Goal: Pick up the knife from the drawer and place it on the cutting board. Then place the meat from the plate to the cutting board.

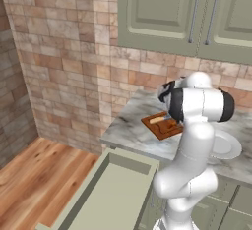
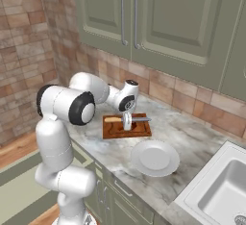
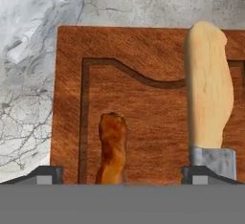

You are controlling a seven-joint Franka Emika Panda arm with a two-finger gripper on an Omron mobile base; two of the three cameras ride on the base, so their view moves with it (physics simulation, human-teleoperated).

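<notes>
While the drawer (image 1: 110, 194) is standing pulled out at the left, the gripper (image 3: 122, 173) is hovering over the cutting board (image 3: 143, 108) with its fingers spread apart, clamped on nothing; the meat (image 3: 113, 146) is lying between them, the knife (image 3: 206, 98) resting beside it, and the plate (image 2: 154, 157) is sitting rightward on the counter (image 2: 192, 132).

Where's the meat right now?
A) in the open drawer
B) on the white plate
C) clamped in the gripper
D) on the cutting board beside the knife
D: in the hand view the meat lies on the cutting board next to the knife; the plate is bare.
</notes>
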